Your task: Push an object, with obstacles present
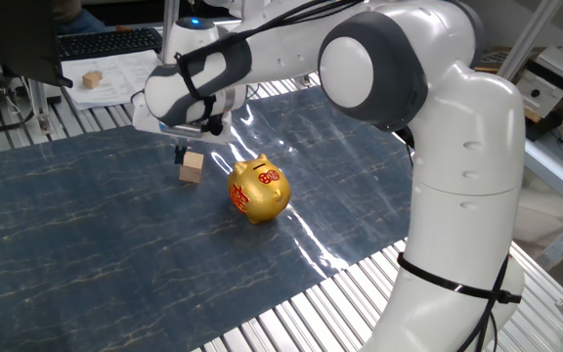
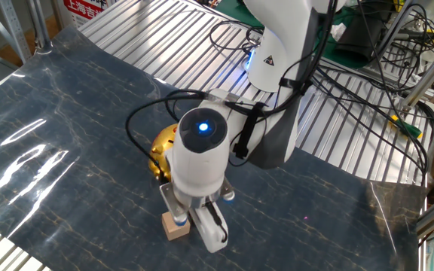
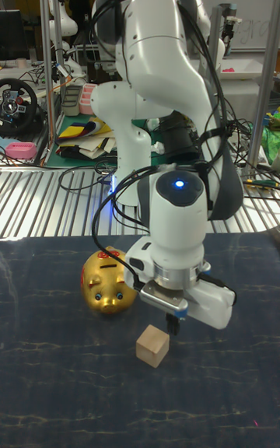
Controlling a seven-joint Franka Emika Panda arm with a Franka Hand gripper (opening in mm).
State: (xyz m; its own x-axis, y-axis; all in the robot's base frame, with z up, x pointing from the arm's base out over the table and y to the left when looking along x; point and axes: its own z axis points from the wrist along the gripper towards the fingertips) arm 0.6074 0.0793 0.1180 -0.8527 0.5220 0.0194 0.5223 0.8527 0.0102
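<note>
We log: cube [image 3: 152,346] on mat, pig [image 3: 108,291] near; gripper [image 3: 172,327] raised just above cube, fingers shut.

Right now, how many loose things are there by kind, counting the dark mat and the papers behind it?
Wooden cubes: 2, one on the mat, one on the papers
Golden pigs: 1
Total: 3
</note>
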